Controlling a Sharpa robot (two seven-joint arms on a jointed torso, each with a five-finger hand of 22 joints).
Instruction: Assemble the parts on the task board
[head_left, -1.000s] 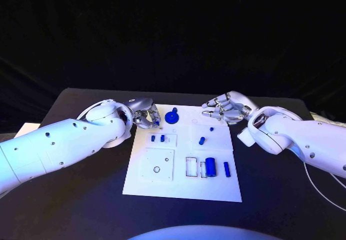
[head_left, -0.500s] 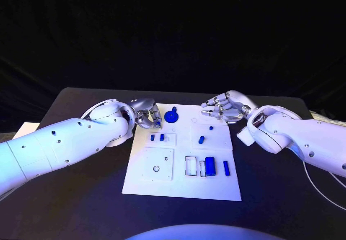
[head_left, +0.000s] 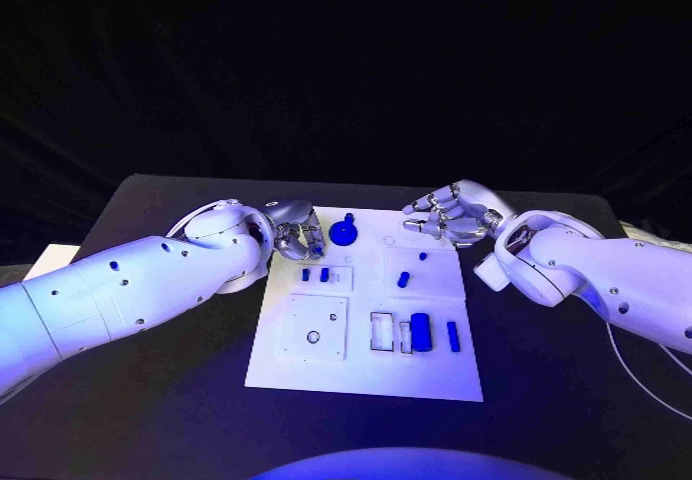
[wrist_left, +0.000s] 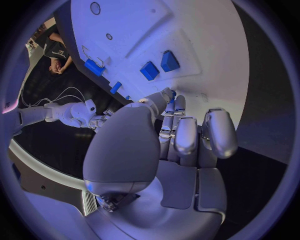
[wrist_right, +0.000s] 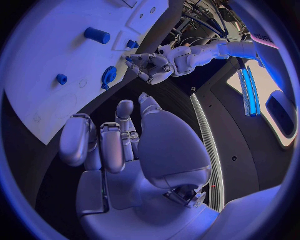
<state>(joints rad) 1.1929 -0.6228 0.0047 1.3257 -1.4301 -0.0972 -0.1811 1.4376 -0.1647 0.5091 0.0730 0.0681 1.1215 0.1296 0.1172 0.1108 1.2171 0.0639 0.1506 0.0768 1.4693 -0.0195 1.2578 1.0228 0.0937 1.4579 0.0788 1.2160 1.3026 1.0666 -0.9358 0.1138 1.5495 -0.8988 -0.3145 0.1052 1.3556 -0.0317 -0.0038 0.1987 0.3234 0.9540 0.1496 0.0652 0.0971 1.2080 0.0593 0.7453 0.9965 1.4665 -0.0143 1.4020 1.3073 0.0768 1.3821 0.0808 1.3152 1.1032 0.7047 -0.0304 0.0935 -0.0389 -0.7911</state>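
Robotics lab setup, dark backdrop all round, black tabletop (head_left: 173, 400) under coloured light, white task board (head_left: 368, 370) laid out dead centre, loose cables (wrist_left: 59, 95) trailing off the edge

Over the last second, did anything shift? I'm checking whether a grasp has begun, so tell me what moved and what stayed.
Very little. The left hand hovers at the task board's far left corner, having edged slightly toward the round blue part; its arm shifted a little. Whether it holds anything is unclear. The right hand stays curled over the far right corner, holding nothing. The blue parts kept their places.
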